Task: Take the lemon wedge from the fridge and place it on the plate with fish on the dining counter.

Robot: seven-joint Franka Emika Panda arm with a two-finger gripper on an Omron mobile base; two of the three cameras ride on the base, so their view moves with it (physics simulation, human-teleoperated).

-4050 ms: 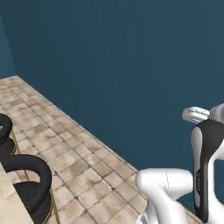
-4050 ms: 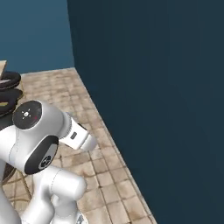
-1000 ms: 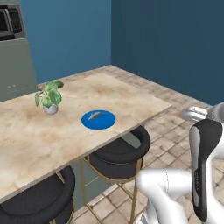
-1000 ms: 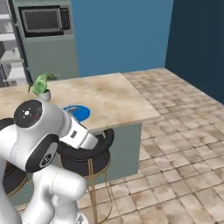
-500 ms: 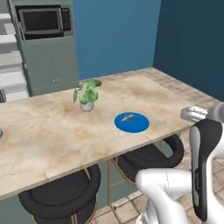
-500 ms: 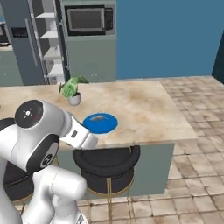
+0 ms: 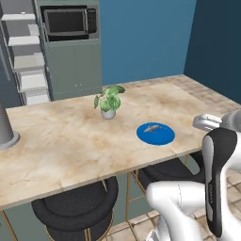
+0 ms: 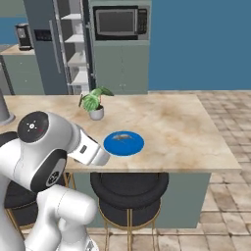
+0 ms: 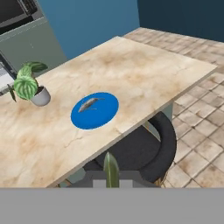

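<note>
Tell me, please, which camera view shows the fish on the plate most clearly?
The hand view: it looks down from close by, so the fish stands out on the plate. The left base view shows it smaller, as a slim grey shape. The right base view shows a small grey shape too.

Gripper point(image 9: 111, 175) fingertips mostly cut off at bottom edge (yellow-green wedge between them, unclear); fridge point(image 8: 46, 49) top cropped.

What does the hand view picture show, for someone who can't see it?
A bright blue plate with a small grey fish on it sits on a beige marble-look dining counter. A potted plant stands on the counter to the left, a black round stool sits below its edge, and a yellow-green wedge pokes up at the bottom.
</note>
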